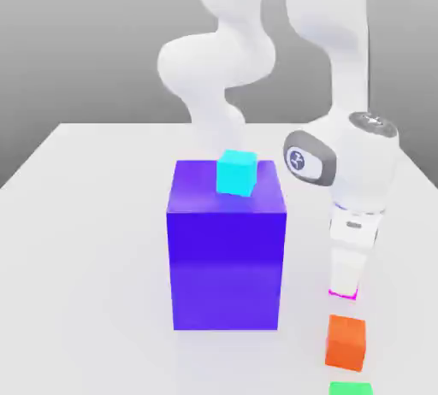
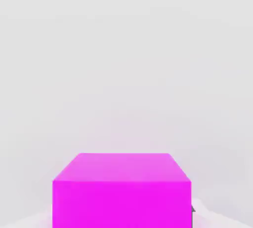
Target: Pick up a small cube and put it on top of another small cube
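Magenta cube: the small bright pink cube (image 1: 343, 295) sits at the very tips of the gripper, where a thin strip of its colour peeks out below the white fingers in the exterior view.
Cube in the hand view: a plain front face and a paler top face, both smooth and evenly coloured, with the top edges looking level.
End effector: the gripper (image 1: 345, 289) is pinching the magenta cube, its fingers closed on the sides and hiding most of it from the exterior view.
Hand: the white hand (image 1: 355, 225) points downward above the cube, toward the exterior view's right.
Orange cube: the small orange-red cube (image 1: 346, 342) rests on the table near the gripped cube, on the side nearer the exterior camera, apart from it.
Green block: a bright green piece (image 1: 351, 389) lies beyond the orange one, nearer that camera, cut off by the lower edge of the exterior view.
Big block: the tall blue-violet block (image 1: 226, 269) stands upright on the table, to the exterior view's left of the gripper and apart from it.
Cyan cube: the small cyan cube (image 1: 236, 173) rests on top of the big block.
Table: the pale table (image 1: 85, 274) spreads beneath everything.
Arm: the white arm (image 1: 218, 60) rises behind the big block.
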`<state>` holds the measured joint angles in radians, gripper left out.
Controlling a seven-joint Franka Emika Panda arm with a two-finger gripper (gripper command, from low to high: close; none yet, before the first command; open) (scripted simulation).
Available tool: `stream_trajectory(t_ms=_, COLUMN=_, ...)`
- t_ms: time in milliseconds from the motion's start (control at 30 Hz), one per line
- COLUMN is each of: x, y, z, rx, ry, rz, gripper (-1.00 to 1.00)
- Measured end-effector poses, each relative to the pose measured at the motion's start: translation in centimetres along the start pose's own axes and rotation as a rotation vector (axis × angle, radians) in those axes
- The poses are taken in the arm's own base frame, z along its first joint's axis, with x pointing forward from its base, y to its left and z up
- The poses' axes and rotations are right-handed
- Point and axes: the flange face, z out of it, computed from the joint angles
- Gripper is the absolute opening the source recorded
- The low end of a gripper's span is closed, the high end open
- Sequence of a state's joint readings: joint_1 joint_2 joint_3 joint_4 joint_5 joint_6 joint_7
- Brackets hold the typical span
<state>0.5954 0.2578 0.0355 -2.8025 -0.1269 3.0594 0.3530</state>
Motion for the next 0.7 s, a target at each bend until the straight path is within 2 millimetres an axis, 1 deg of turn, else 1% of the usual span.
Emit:
stream_trajectory(t_ms=200, x=0.0, y=0.0, z=-5.0, rx=-0.001, ry=-0.001, rz=0.001, gripper=-1.0)
stream_trajectory(t_ms=233, x=0.8, y=0.4, z=-5.5, rx=-0.002, ry=0.0, rz=0.033, gripper=-1.0)
stream_trajectory(t_ms=467, x=9.0, y=4.0, z=-7.5, rx=-0.013, ry=0.001, rz=0.321, gripper=-1.0)
stream_trajectory(t_ms=567, x=12.5, y=6.2, z=-8.3, rx=-0.013, ry=0.001, rz=0.455, gripper=-1.0)
stream_trajectory(t_ms=700, x=16.8, y=10.0, z=-9.5, rx=-0.009, ry=0.0, rz=0.639, gripper=-1.0)
